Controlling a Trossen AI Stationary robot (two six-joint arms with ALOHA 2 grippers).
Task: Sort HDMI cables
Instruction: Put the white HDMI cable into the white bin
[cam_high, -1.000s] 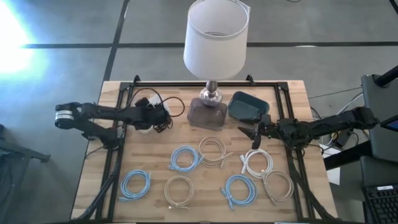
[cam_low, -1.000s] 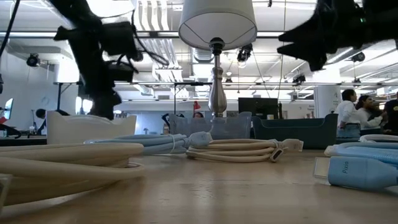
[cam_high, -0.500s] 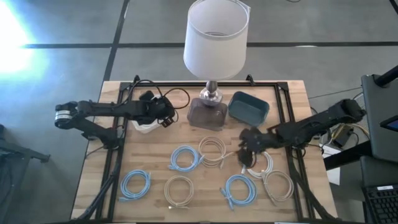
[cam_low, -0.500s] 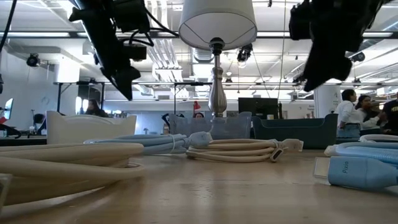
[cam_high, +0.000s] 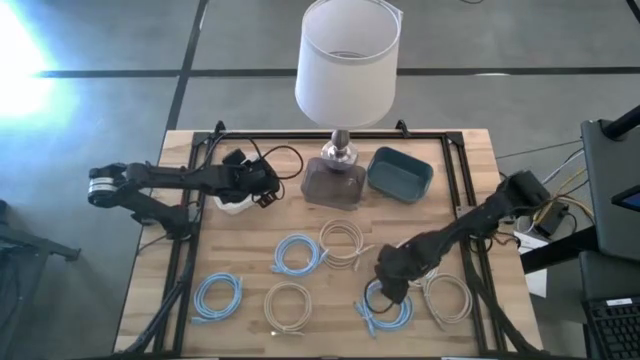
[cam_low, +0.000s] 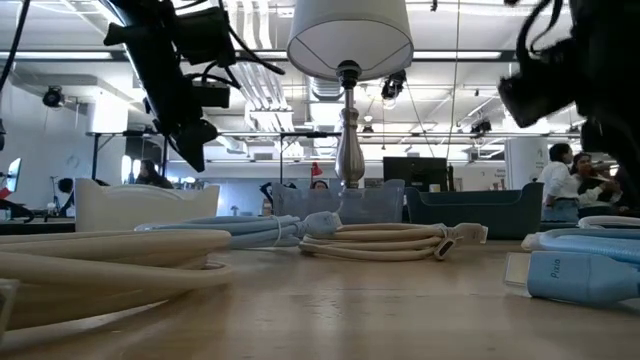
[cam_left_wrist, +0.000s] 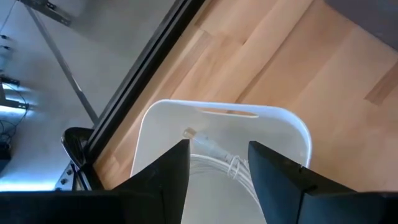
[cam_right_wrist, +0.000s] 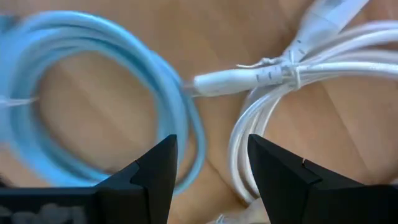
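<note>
I count seven coiled cables on the table, plus one in the white bin

Three light blue coils, three beige coils and one white coil lie loose; my right gripper hangs wide and empty over the blue-and-white pair, my left gripper wide and empty above the binned white cable
</note>
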